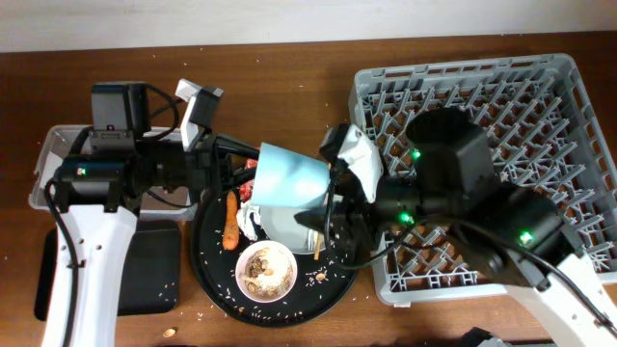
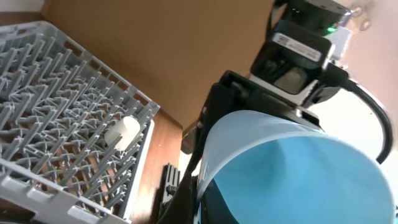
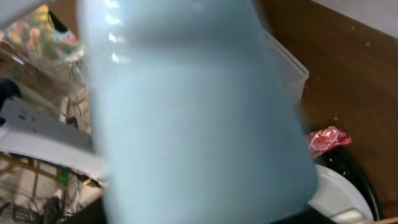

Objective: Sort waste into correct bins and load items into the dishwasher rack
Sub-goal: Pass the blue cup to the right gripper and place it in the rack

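The light-blue cup hangs tilted over the round black tray, between my two grippers. My left gripper is shut on its rim; in the left wrist view a black finger pinches the cup wall. My right gripper is right against the cup's other side. The cup fills the right wrist view and hides those fingers. The grey dishwasher rack stands at right, and a white cup lies in it. The red wrapper lies behind the cup.
On the round black tray are an orange carrot piece, a small white bowl with scraps, a pale plate, a chopstick and scattered rice. The clear tub and flat black tray sit at left.
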Available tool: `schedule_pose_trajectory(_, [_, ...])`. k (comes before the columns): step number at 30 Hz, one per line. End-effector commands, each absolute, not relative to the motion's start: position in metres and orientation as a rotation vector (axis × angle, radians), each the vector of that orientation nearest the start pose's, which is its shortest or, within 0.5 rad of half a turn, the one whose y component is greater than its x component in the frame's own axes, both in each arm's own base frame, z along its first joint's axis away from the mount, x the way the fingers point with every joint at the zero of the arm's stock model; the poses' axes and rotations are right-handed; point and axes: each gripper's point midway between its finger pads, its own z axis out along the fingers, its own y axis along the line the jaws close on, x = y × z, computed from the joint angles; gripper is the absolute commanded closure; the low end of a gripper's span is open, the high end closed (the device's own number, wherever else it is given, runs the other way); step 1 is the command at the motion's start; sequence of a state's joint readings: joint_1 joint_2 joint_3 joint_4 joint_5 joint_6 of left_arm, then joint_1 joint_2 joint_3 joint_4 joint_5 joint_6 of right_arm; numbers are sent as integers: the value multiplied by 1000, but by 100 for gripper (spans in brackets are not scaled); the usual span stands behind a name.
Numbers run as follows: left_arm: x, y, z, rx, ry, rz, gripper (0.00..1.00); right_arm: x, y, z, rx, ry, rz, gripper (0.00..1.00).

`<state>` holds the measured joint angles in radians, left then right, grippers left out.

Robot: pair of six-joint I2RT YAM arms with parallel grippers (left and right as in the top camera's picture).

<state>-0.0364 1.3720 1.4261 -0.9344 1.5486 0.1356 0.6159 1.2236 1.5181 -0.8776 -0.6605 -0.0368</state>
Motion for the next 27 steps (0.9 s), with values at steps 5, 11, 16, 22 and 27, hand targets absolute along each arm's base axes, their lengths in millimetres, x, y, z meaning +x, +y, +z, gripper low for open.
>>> schedule_pose_trajectory(5, [250, -181, 391, 820, 1704, -1739, 100, 175, 276, 423, -1185, 1625, 1104, 14])
schedule_pose_trajectory(11, [250, -181, 391, 820, 1705, -1739, 100, 169, 280, 435, -1210, 1546, 1148, 43])
schedule_pose_trajectory(16, [258, -181, 383, 806, 1753, -1669, 1, 197, 247, 430, -932, 1747, 918, 49])
schedule_pose_trajectory(22, [284, -174, 352, 719, 1941, -1429, 1, 210, 29, 387, 283, 2090, 214, 43])
schedule_pose_trajectory(27, [289, -169, 336, 667, 2037, -1352, 1, 185, -70, 335, 860, 2207, -166, 40])
